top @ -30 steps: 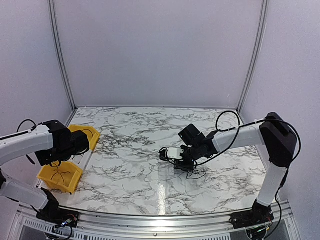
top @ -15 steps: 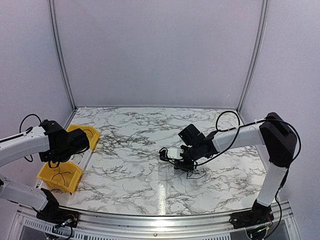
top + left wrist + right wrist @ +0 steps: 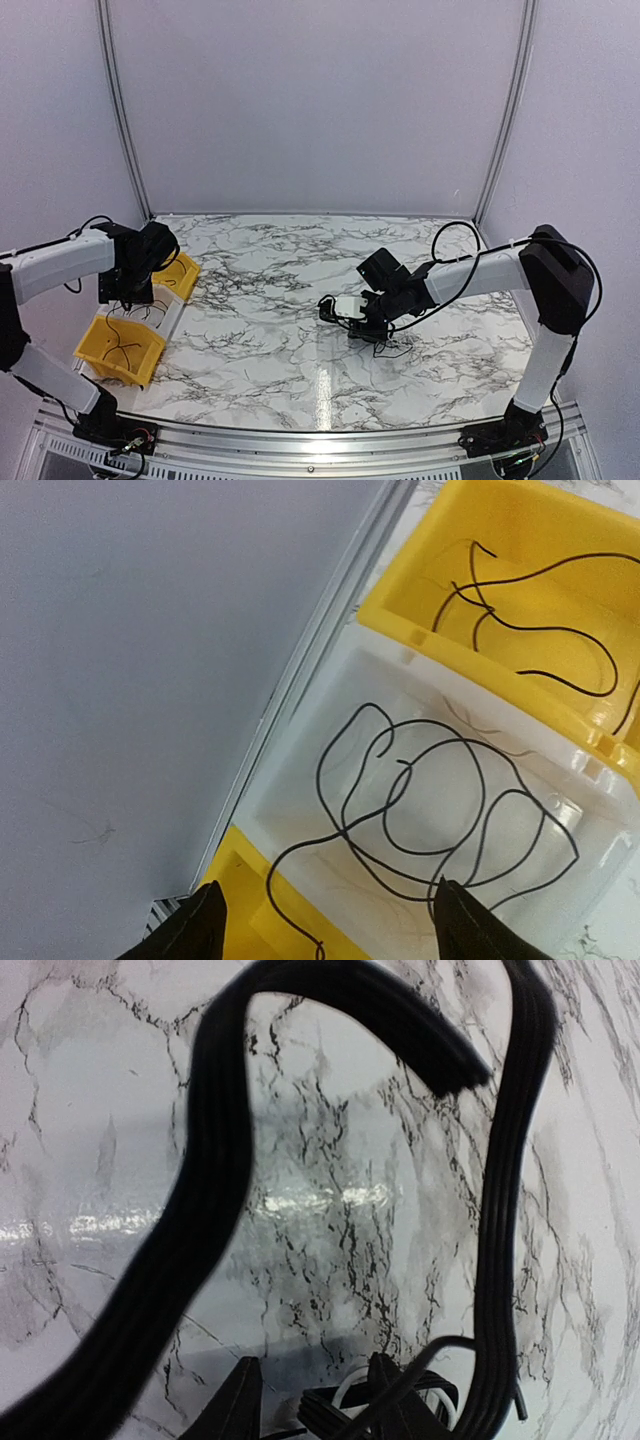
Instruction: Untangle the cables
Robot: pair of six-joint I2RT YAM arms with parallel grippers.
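Note:
The cables form a small dark clump (image 3: 378,335) with a pale part on the marble right of centre. My right gripper (image 3: 362,318) is down on it. In the right wrist view its gripper (image 3: 310,1400) is part open around a flat black cable end (image 3: 328,1418) and a white wire, while a wide black ribbon cable (image 3: 200,1210) arches in front. My left gripper (image 3: 330,930) hangs open and empty over a white bin (image 3: 300,750) that holds one looped black cable (image 3: 480,810). Another black strand (image 3: 540,630) lies in the yellow bin (image 3: 420,580) beyond.
Three bins line the table's left edge: a near yellow one (image 3: 95,345) with a thin cable, the white one (image 3: 172,312), and a far yellow one (image 3: 188,272). A metal rail (image 3: 135,225) and the wall run close beside them. The right arm's own thick cable (image 3: 450,235) loops above its forearm.
My left arm has swung down and toward the back, from beside the near yellow bin to above the white one. The right arm and the clump have not moved.

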